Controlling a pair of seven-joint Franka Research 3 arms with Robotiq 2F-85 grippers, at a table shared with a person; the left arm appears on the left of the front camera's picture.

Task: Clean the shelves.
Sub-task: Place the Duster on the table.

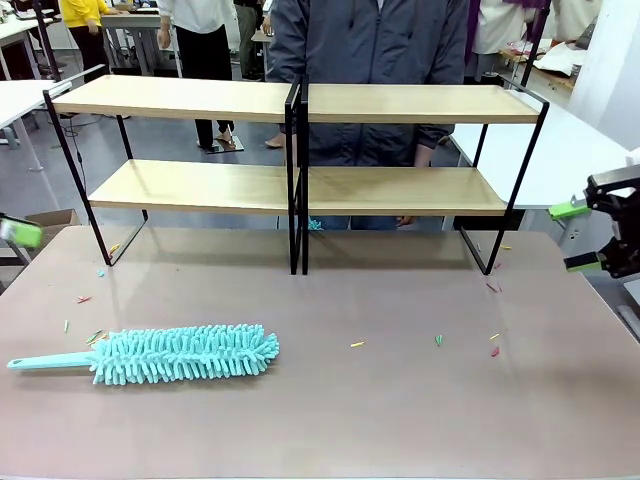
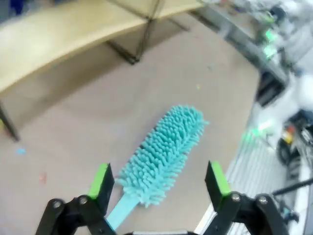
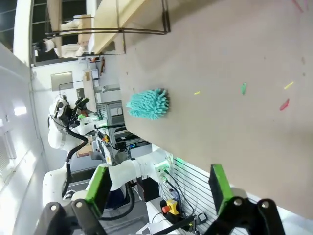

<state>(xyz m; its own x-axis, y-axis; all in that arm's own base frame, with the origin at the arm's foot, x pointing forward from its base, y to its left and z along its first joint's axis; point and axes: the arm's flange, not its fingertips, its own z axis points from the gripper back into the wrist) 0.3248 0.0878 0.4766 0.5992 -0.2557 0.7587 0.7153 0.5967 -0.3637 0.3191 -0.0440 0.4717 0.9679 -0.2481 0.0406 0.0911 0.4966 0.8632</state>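
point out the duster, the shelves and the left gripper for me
duster [image 1: 185, 352]: front view, middle of the fluffy teal head.
shelves [image 1: 190, 98]: front view, top left wooden board.
left gripper [image 2: 160, 181]: left wrist view, midway between the open green-padded fingers, above the duster.

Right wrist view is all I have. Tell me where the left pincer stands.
Observer: The left pincer is open, above the handle end of the teal duster.
Operator: Report the duster's state.
Observer: It lies flat on the table, handle toward the robot's left, ungripped.
Operator: Check the shelves.
Observer: The shelves look bare; coloured scraps lie on the table in front. The right pincer hangs open at the right edge.
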